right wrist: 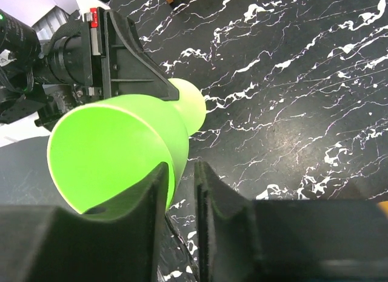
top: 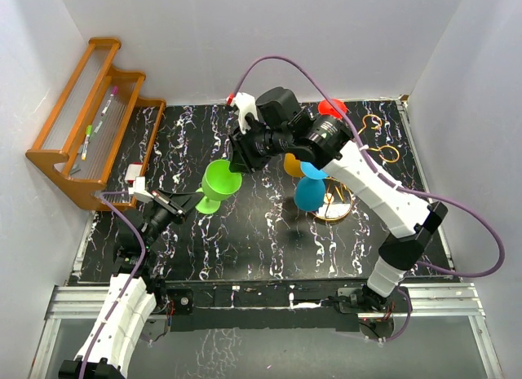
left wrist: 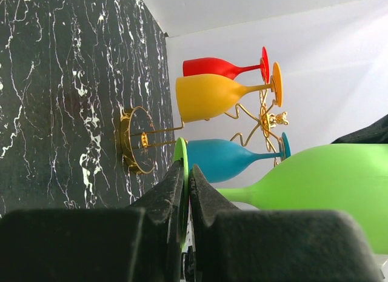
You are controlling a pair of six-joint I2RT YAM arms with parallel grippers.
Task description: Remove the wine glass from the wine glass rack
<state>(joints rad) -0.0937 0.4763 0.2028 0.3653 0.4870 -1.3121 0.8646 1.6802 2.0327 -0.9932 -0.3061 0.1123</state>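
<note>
A green wine glass (top: 220, 183) is held off the table at centre left, tilted, away from the rack. My left gripper (top: 194, 203) is shut on its flat foot; in the left wrist view the fingertips (left wrist: 185, 168) pinch the green disc edge-on, with the bowl (left wrist: 339, 185) to the right. My right gripper (top: 239, 160) sits at the bowl's rim. In the right wrist view its fingers (right wrist: 180, 170) straddle the bowl wall (right wrist: 115, 142) with a gap showing. The gold wire rack (top: 333, 206) stands to the right (left wrist: 136, 139), with blue (left wrist: 221, 159), yellow (left wrist: 209, 97) and red (left wrist: 212, 67) glasses hanging on it.
An orange-brown wooden stepped shelf (top: 90, 118) with pens stands at the far left against the wall. The table top is black marble (top: 269, 232). White walls close in the back and both sides.
</note>
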